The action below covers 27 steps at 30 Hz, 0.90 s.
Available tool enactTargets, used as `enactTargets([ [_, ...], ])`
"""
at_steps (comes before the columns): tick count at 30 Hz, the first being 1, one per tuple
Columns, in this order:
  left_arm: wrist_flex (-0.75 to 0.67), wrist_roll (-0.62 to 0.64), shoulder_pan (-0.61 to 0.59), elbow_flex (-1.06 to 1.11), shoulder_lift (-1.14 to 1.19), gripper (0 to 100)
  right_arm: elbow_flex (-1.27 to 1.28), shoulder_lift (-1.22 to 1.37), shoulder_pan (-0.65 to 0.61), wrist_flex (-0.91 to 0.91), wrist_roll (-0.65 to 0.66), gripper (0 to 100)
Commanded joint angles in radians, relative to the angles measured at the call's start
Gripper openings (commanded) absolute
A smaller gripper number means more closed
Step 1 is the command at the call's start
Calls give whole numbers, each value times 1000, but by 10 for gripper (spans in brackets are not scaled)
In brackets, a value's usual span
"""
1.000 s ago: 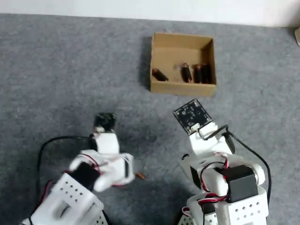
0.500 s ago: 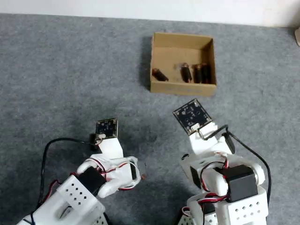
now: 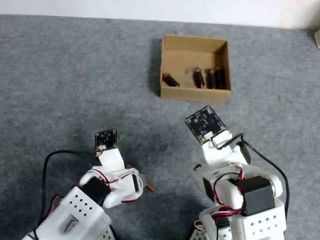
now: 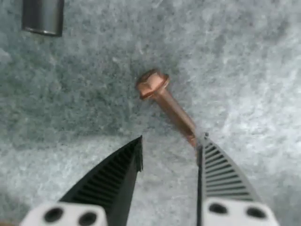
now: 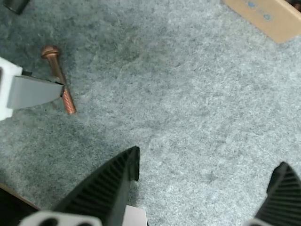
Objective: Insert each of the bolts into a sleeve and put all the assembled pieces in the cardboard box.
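Two robot arms over a grey felt mat, brown cardboard box beyond.
Blue print on the box is unreadable; four dark assembled pieces lie inside. Right gripper gapes wide, empty. Left gripper, half open and empty, has one finger just beside a copper hex-head bolt lying near a dark metal sleeve.
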Motion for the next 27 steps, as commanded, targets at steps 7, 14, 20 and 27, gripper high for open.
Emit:
enactTargets([
  [7, -239, -9, -7, 160, -2, 182, -4, -4, 64, -22, 11, 392],
  [14, -310, -5, -7, 170, -4, 181, -4, -5, 87, -22, 12, 392],
  [20, -308, -3, -8, 199, -4, 182, -4, -12, 85, -22, 14, 392],
  [27, -313, -3, -4, 200, -4, 180, -4, -8, 84, -24, 14, 392],
])
